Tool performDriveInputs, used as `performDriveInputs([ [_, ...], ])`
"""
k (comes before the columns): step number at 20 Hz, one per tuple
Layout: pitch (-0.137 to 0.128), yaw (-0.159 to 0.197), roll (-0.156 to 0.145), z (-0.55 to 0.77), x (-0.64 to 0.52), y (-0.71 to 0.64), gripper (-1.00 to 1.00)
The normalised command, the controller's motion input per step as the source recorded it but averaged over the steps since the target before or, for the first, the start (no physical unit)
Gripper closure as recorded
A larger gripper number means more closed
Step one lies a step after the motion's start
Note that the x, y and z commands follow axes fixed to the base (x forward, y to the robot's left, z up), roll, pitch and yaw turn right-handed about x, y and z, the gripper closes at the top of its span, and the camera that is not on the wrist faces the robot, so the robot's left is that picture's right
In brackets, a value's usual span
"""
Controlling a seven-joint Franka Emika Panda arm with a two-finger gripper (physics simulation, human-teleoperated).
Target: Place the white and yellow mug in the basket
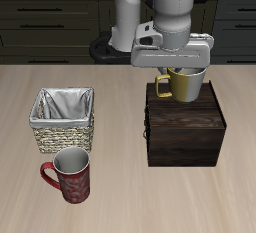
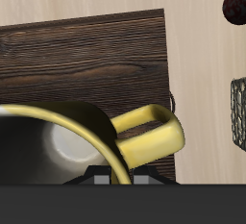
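Note:
The white and yellow mug (image 1: 186, 85) is upright over the top of the dark wooden box (image 1: 185, 132), with its handle towards the basket. My gripper (image 1: 188, 70) is shut on the mug's rim from above. I cannot tell whether the mug's base touches the box. The wrist view shows the mug's pale inside (image 2: 58, 149) and its yellow handle (image 2: 149, 136) close up above the box top (image 2: 86, 60). The woven basket (image 1: 62, 135) with its grey-white lining stands apart from the box, and its edge shows in the wrist view (image 2: 238, 112).
A dark red patterned mug (image 1: 72, 175) stands in front of the basket, nearer the table's front edge; part of it shows in the wrist view (image 2: 235, 2). The robot's base and dark cabinets are at the back.

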Motion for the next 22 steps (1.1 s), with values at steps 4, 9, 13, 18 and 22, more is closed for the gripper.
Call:
performDriveInputs([
  [4, 0.007, -0.003, -0.008, 0.05, -0.02, -0.14, 1.0],
  [9, -0.024, 0.037, -0.016, 0.18, -0.14, -0.32, 1.0],
  [13, -0.034, 0.024, -0.045, 0.2, -0.13, -0.52, 1.0],
  [18, -0.029, 0.005, -0.045, 0.06, -0.1, -0.56, 1.0],
  [22, -0.003, -0.007, -0.082, 0.04, -0.07, -0.8, 1.0],
])
